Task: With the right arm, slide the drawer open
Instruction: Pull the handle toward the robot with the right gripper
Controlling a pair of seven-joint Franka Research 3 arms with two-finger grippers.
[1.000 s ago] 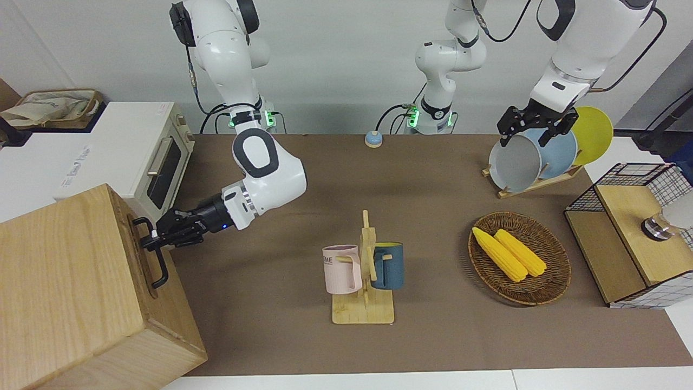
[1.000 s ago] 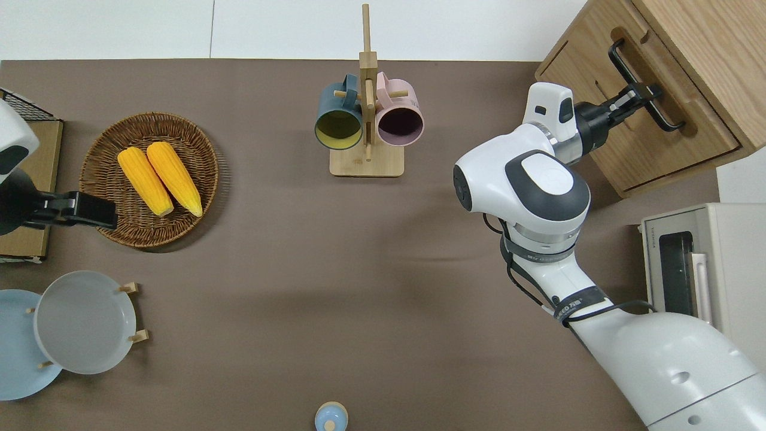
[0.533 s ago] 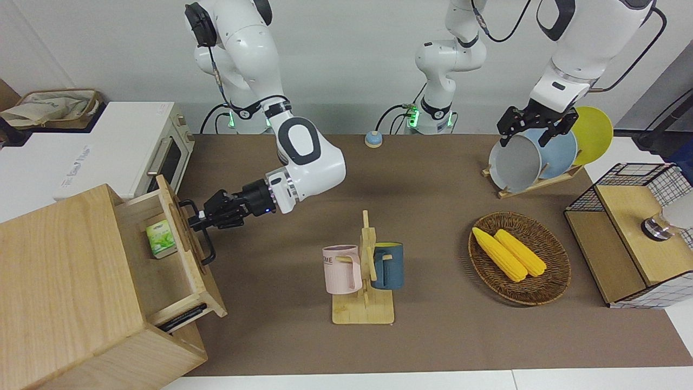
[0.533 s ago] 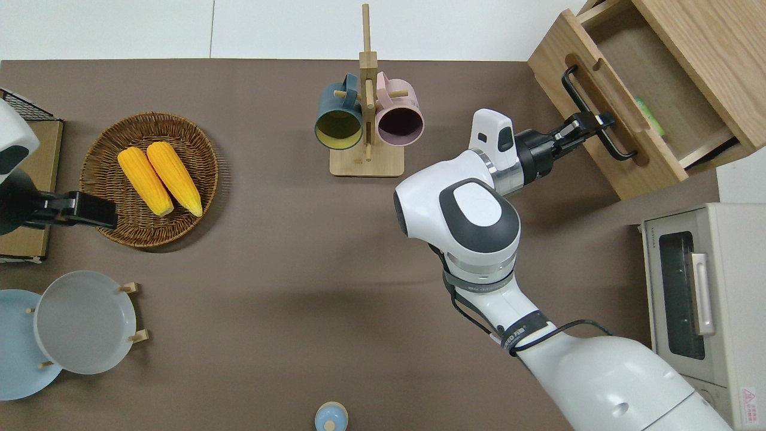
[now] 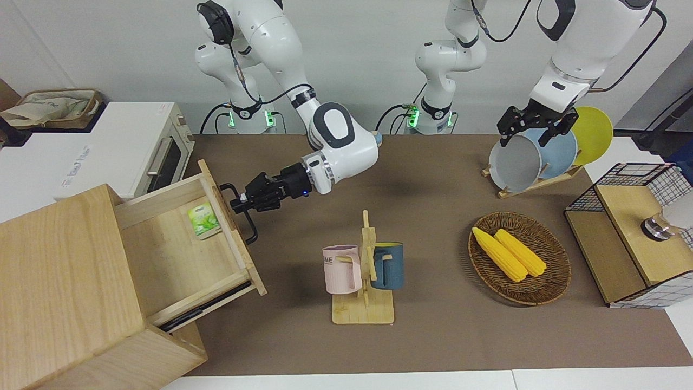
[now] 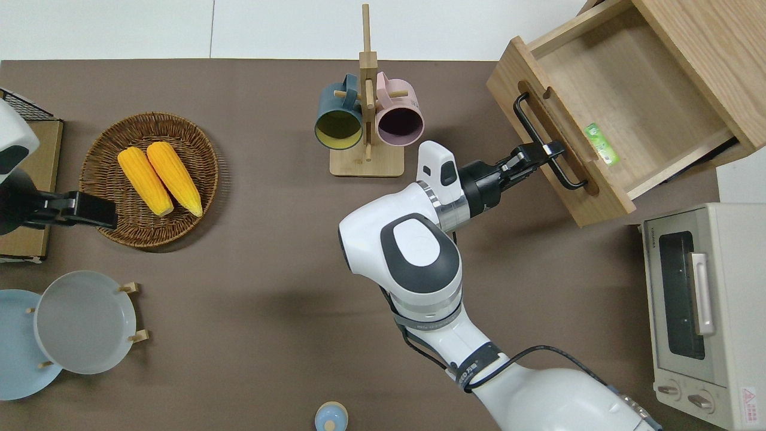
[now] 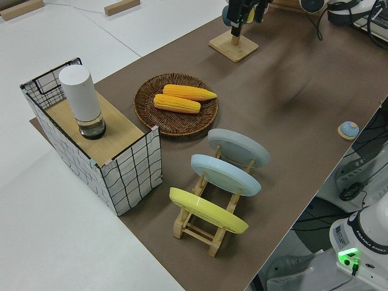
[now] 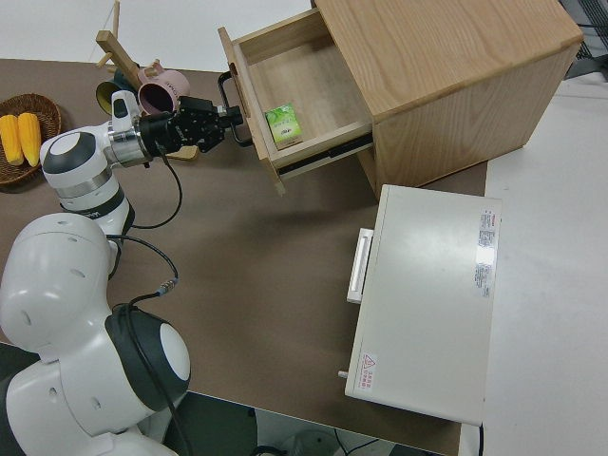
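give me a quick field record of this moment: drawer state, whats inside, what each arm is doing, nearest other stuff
drawer: pulled far out of the pale wooden box
handle: black bar on the drawer front
right gripper: shut on the handle
drawer contents: one small green packet, lying against the front panel
left gripper: parked
nearest to drawer: mug rack with pink and blue mugs; white toaster oven
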